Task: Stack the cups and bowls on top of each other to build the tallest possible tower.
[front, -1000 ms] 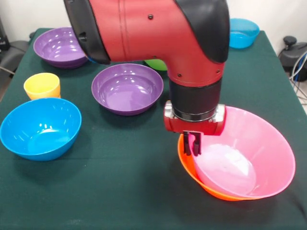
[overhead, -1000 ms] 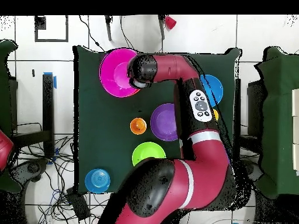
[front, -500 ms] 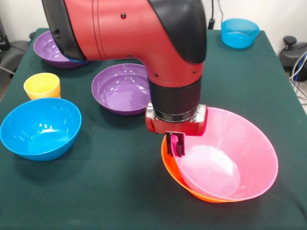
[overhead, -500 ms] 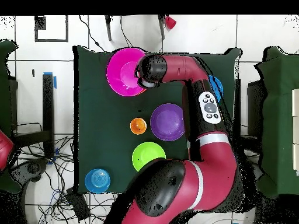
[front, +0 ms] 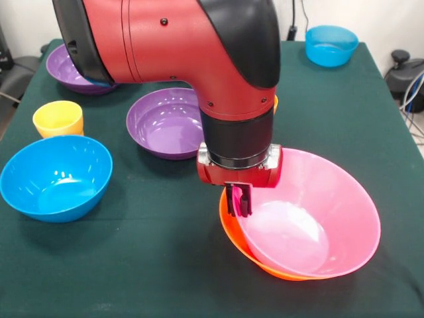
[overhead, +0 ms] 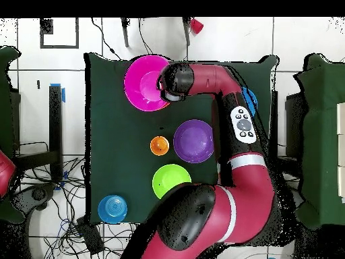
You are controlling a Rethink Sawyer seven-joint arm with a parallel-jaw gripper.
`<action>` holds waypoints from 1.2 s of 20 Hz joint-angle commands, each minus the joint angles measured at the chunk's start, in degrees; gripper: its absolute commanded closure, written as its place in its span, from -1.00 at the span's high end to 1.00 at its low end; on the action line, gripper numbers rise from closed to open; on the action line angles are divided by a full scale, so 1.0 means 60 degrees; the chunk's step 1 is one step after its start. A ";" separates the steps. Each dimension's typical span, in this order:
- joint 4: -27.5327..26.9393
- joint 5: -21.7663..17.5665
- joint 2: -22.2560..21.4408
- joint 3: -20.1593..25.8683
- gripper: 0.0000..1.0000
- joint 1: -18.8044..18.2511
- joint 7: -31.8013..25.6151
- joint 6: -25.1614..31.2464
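Front: gripper (front: 239, 200) fingers pinched on near-left rim of pink bowl (front: 318, 218), nested tilted in orange bowl (front: 233, 228), mouth facing up and toward camera. Yellow cup (front: 58, 118), light blue bowl (front: 55, 177), purple bowl (front: 167, 122) sit apart on green cloth table (front: 152, 265).

Overhead: adds green bowl (overhead: 171, 180), orange cup (overhead: 159, 145); white tiled floor (overhead: 54, 40), cables around table.

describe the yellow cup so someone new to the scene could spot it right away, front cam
Start at the big light-blue bowl near the table's left edge in the front view. Just behind it, toward the purple bowl in the far left corner, stands the yellow cup. It is the only yellow thing there, and far smaller than the bowls around it.
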 commanded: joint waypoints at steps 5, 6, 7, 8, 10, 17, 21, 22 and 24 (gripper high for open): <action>0.0164 -0.1800 0.1193 -0.1212 -1.00 -0.0244 -0.2818 0.0748; 0.0115 -0.1882 0.1220 -0.1248 -1.00 -0.0219 -0.2735 0.0565; 0.0065 -0.1937 0.1256 -0.1260 -1.00 -0.0221 -0.2737 0.0474; 0.0016 -0.1991 0.1292 -0.1272 -1.00 -0.0224 -0.2740 0.0382; -0.0102 -0.2047 0.1362 -0.1286 -1.00 -0.0231 -0.2803 0.0392; -0.0235 -0.2281 0.1325 -0.1470 -1.00 -0.0141 -0.2802 0.0313; -0.0278 -0.2342 0.1243 -0.1593 -1.00 -0.0089 -0.2847 0.0534; -0.0243 -0.2315 0.1212 -0.1591 -1.00 -0.0105 -0.2847 0.0518; -0.0170 -0.2274 0.1162 -0.1608 -1.00 -0.0094 -0.2778 0.0450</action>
